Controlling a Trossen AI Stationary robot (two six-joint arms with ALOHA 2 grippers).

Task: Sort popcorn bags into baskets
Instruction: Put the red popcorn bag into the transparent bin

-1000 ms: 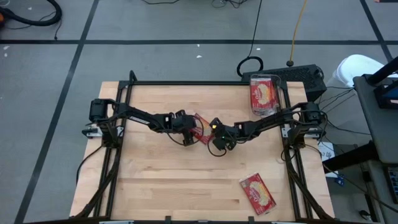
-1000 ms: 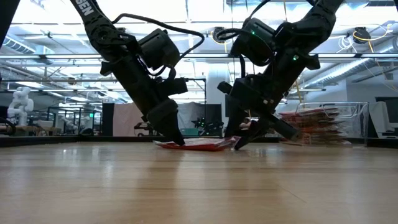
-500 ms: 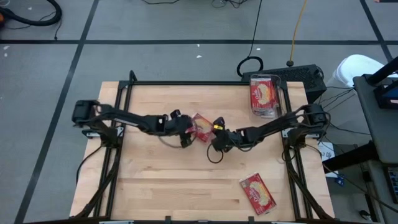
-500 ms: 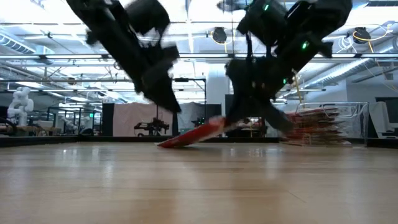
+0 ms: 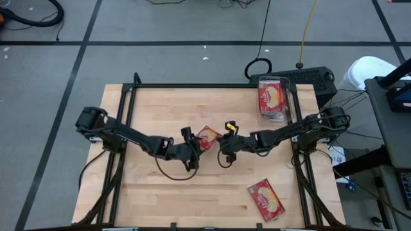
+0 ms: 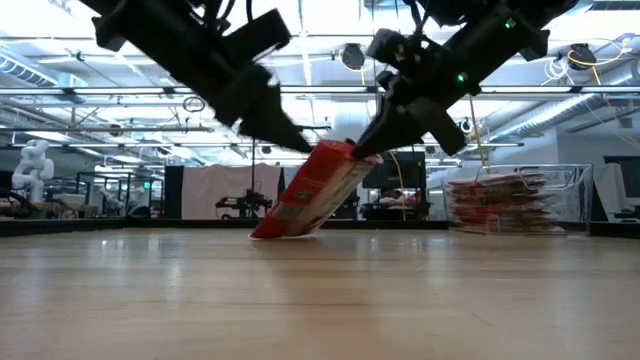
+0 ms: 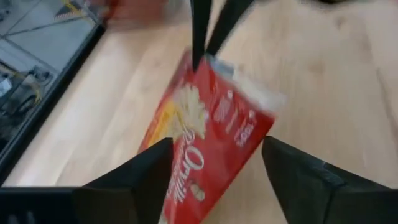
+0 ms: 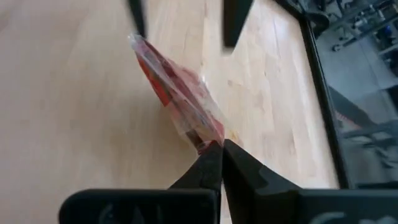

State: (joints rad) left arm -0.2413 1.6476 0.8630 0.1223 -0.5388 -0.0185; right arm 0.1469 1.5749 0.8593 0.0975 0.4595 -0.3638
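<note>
My right gripper [image 8: 219, 152] is pinched shut on the top edge of a popcorn bag [image 6: 312, 190] at mid-desk, and the bag hangs tilted with its lower corner touching the desk [image 5: 160, 186]. My hold is only on the thin crimped seam, so I judge the bag could slip free or swing as I lift. The dragging corner could also catch on the wood and twist the bag out of my fingers. My left gripper [image 7: 214, 162] sits just beside it with its jaws apart, the bag between them but not held. If that arm lingers, the bag may brush it on the way past. Nearer the front right edge a second bag [image 5: 266, 199] lies flat, well apart. Farther off, at the back right corner, the basket [image 5: 273, 97] already holds stacked bags. My own arm stretches across that route, so carrying over needs care.
</note>
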